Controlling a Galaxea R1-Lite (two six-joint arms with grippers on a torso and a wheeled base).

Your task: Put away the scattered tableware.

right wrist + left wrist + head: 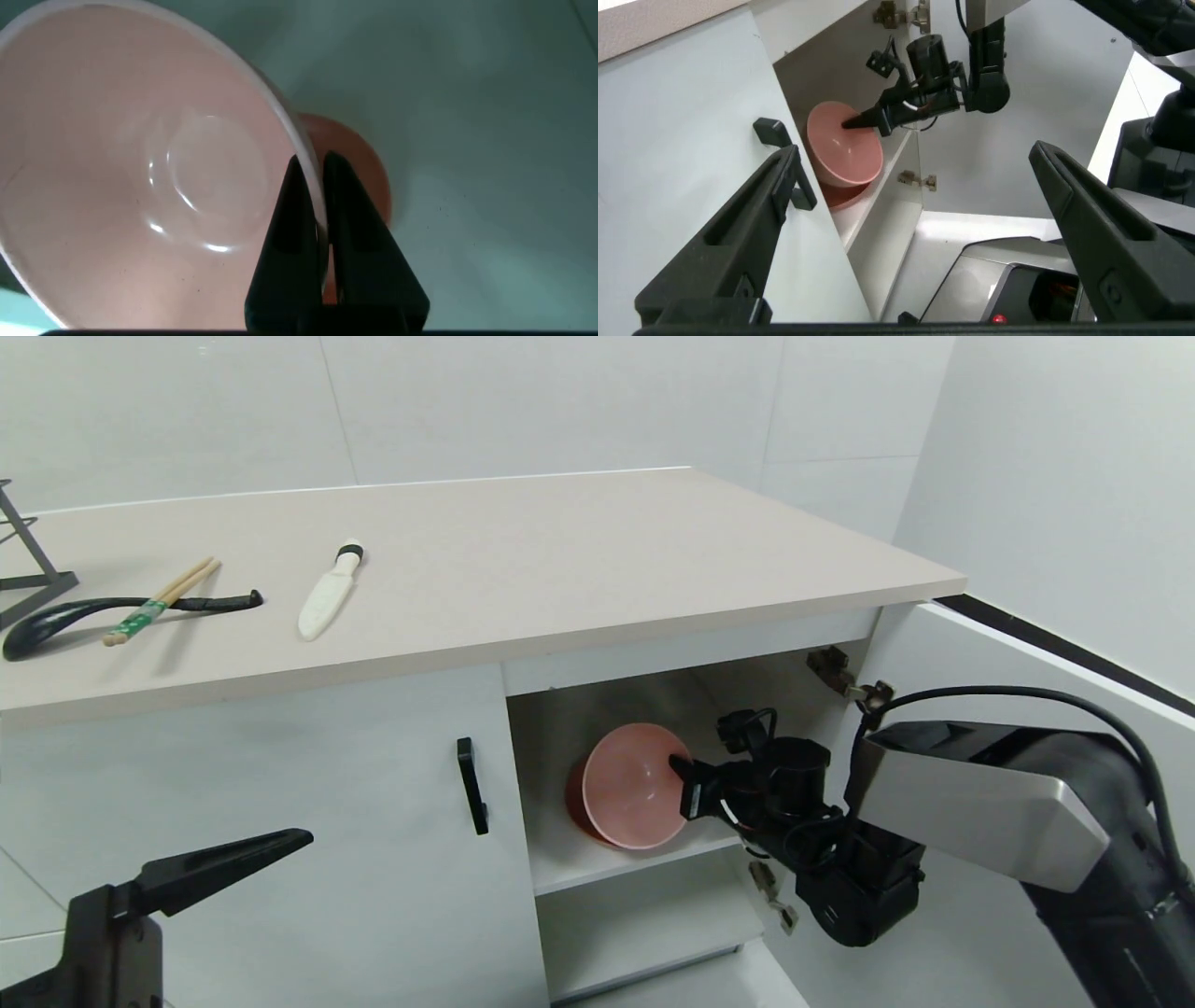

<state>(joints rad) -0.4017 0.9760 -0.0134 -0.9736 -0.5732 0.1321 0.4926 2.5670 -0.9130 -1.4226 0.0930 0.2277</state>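
Note:
A pink bowl [627,786] is held tilted over a second, redder bowl on the upper shelf [583,868] of the open cabinet. My right gripper [680,773] is shut on its rim, and the right wrist view shows the rim pinched between the black fingers [291,245] with the bowl's [140,177] hollow beside them. On the countertop [560,551] at the far left lie a black ladle [112,611], a pair of chopsticks [161,602] across it, and a white knife [329,593]. My left gripper [915,233] hangs open low in front of the shut cabinet door, holding nothing.
The left cabinet door with its black handle [471,786] is closed; the right door [990,663] is swung open beside my right arm. A lower shelf [644,924] sits under the bowl. A dark rack [28,569] stands at the counter's far left edge.

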